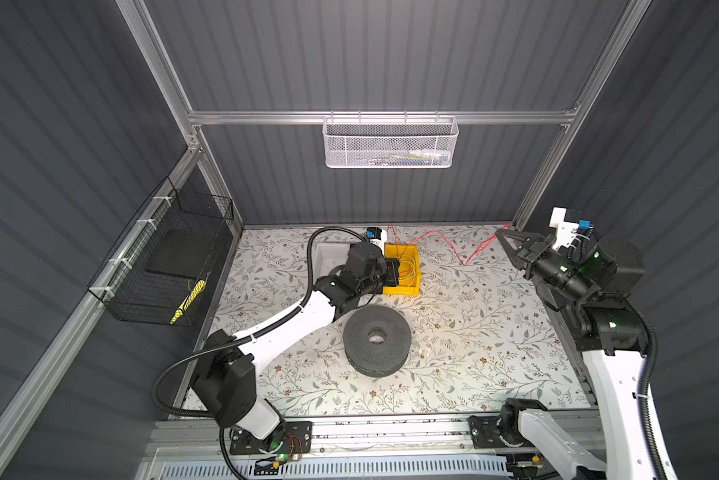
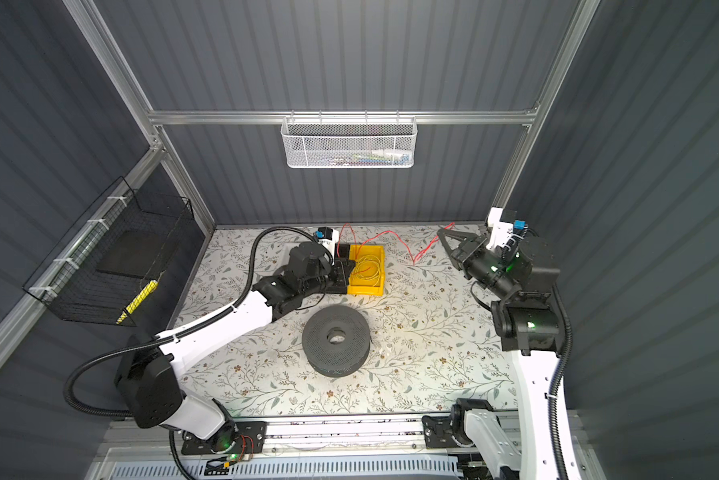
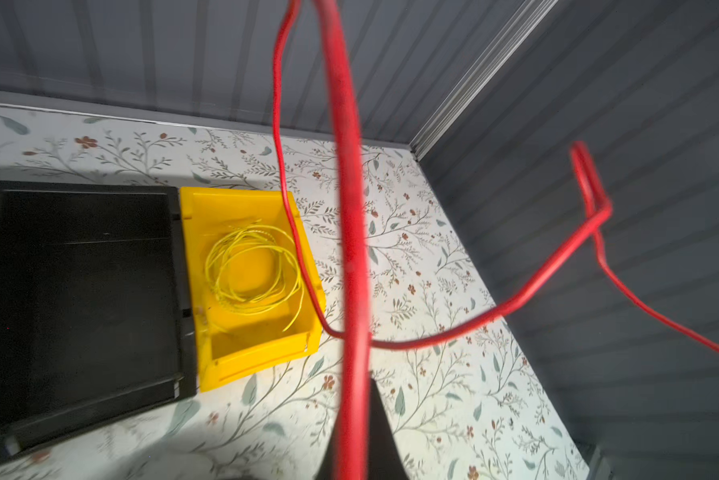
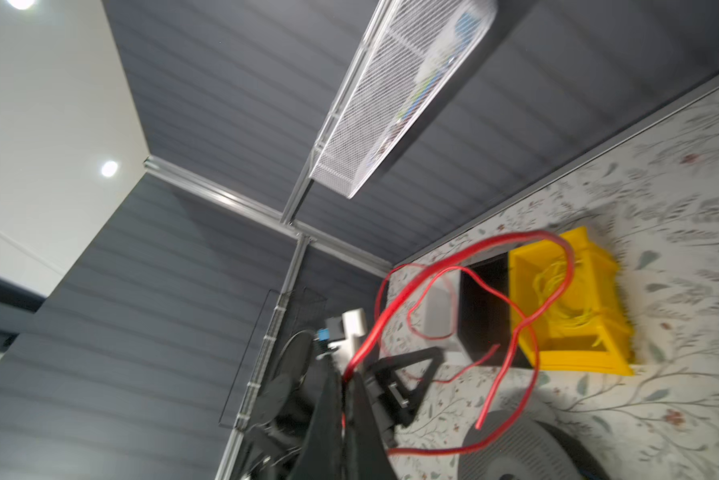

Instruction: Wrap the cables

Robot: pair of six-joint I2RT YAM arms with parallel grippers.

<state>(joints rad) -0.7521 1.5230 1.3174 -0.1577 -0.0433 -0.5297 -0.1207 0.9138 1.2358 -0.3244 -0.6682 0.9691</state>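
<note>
A thin bright red plastic-coated cable loops over the floral-patterned bench between the left fingers, clamped on it by the yellow plastic bin holding a coiled yellow cable, and the right fingers, clamped on its far-corner end.

The red cable shows blurred and cropped at the left wrist.

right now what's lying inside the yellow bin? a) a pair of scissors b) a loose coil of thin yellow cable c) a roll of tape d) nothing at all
b: the left wrist view shows a yellow cable lying in loose loops on the floor of the yellow bin, and both top views show the same pale loops there.
</note>
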